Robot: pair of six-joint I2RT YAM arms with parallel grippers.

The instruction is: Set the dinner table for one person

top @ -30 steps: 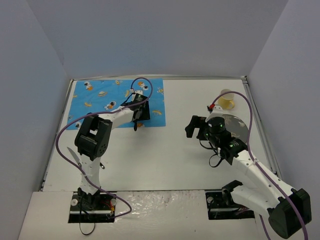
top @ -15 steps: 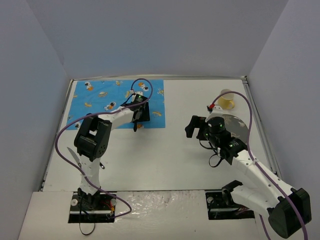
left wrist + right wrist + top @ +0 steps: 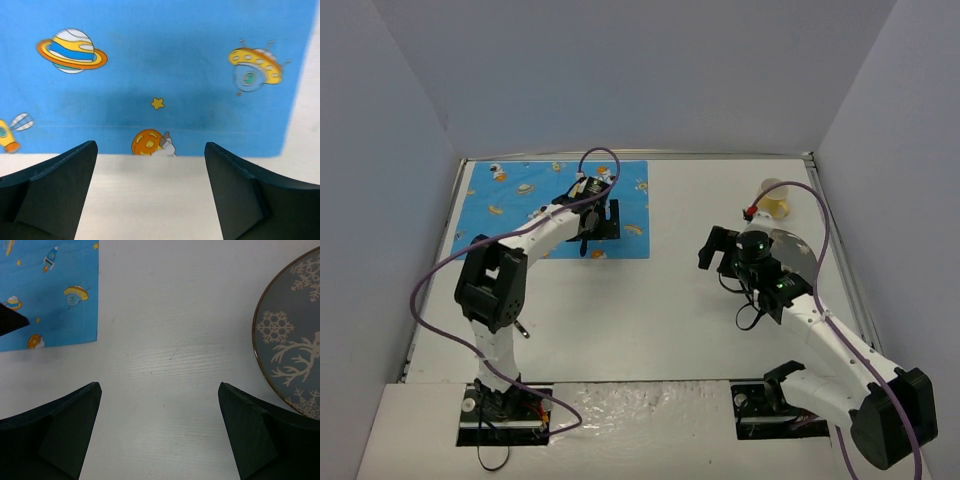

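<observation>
Topping table [image 3: 660,310]: one mat [image 3: 520,180], one plate [image 3: 800,252]

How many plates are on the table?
1. The plate lies on the right side of the table, apart from the blue mat. The right arm covers part of it from above. No other plate shows.

The left arm stretches far forward, and the left gripper [image 3: 597,244] points down with its jaws wide apart. The right arm bends inward, and the right gripper [image 3: 714,250] is spread just as wide.
</observation>
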